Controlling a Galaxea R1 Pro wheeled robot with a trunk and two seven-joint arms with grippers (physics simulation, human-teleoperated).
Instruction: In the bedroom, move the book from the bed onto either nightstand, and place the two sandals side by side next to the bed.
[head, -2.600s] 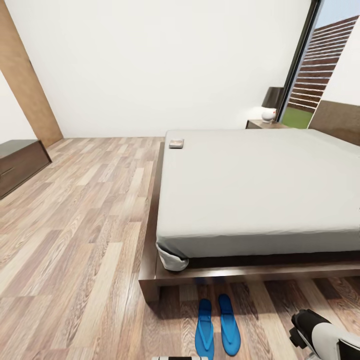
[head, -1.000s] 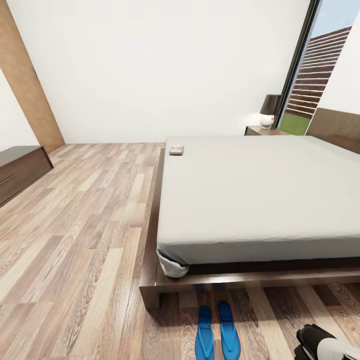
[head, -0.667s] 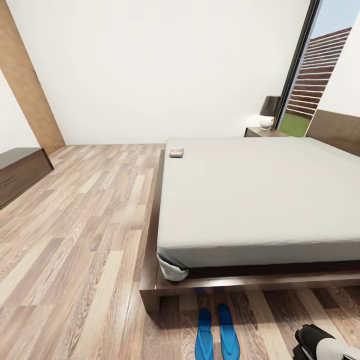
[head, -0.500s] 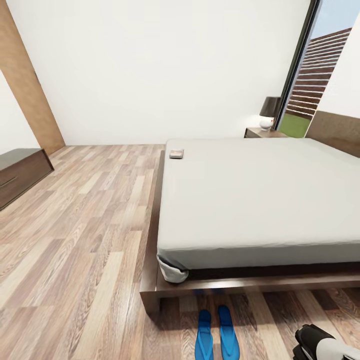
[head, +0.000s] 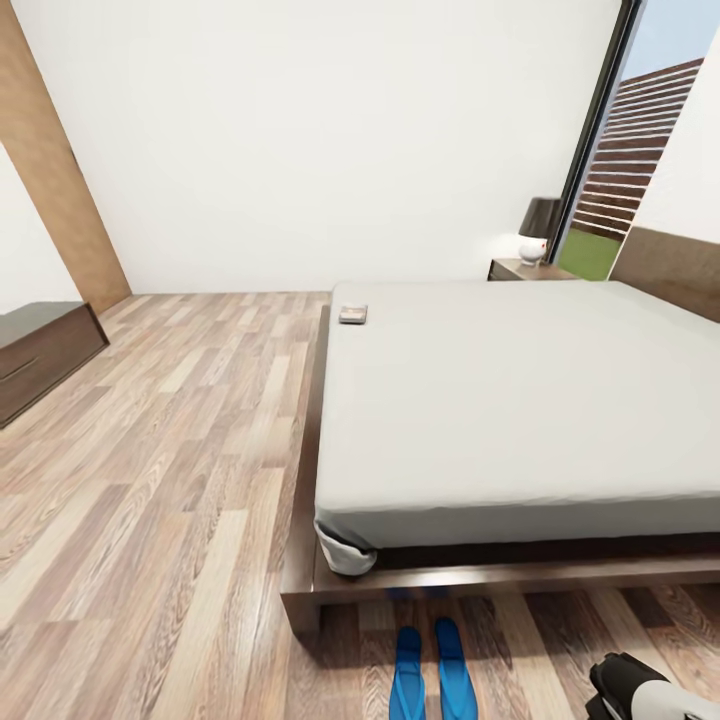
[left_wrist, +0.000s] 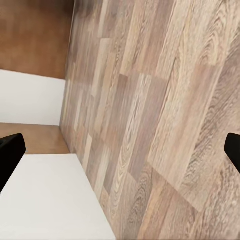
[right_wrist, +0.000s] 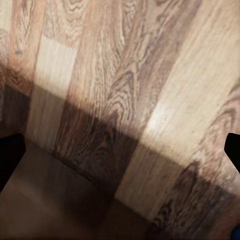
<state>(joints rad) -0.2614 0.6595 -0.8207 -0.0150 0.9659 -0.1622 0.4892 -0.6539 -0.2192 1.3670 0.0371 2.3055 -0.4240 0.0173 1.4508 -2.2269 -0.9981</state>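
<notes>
The book (head: 352, 315) lies flat near the far left corner of the grey mattress of the bed (head: 520, 400). A dark nightstand (head: 528, 269) stands beyond the bed's far side, by the window. The two blue sandals (head: 430, 672) lie side by side on the floor by the near side of the bed frame, cut off by the picture's lower edge. My left gripper (left_wrist: 120, 152) hangs open over bare wood planks. My right gripper (right_wrist: 120, 150) is also open, above planks in shadow. A black and white part of my right arm (head: 640, 690) shows at the lower right.
A lamp (head: 540, 225) with a dark shade stands on the nightstand. A long low dark chest of drawers (head: 40, 350) sits against the left wall. Wide wood floor (head: 170, 450) lies left of the bed. A tall window (head: 625, 150) is at the back right.
The whole picture has slid downward a little, so the camera has moved. The book, the bed and the sandals keep their places relative to one another.
</notes>
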